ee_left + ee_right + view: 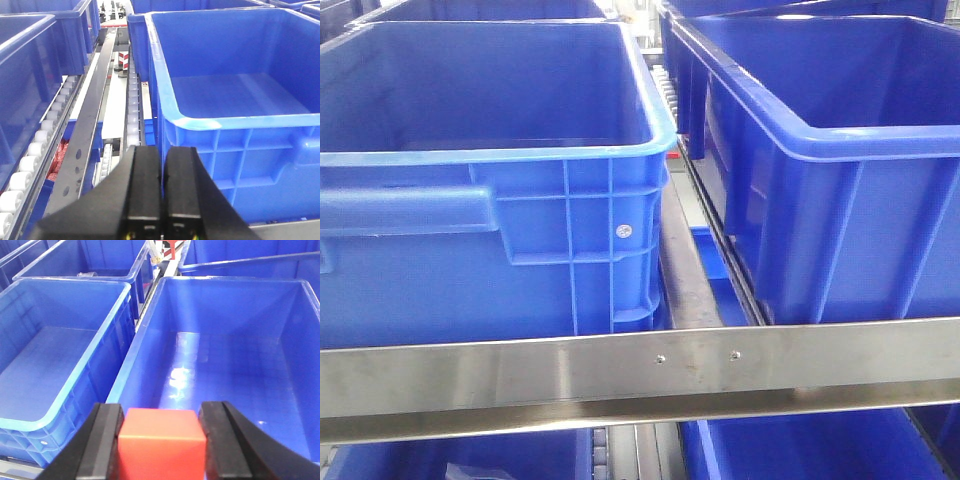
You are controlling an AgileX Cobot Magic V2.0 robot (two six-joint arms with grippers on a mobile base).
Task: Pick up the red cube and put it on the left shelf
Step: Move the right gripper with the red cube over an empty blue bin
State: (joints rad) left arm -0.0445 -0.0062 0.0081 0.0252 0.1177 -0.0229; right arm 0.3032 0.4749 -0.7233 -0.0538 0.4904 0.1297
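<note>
My right gripper (162,412) is clamped on the red cube (162,445), its black fingers (105,440) pressed flat against two opposite sides. My left gripper (161,155) is closed tight, its pads (144,185) squeezed together with only a thin seam between them.

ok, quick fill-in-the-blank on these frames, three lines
1. The right gripper is shut on a ____ cube.
2. The left gripper is shut and holds ____.
3. The steel rail in the front view shows ____ screw heads.
Missing words: red; nothing; two.
</note>
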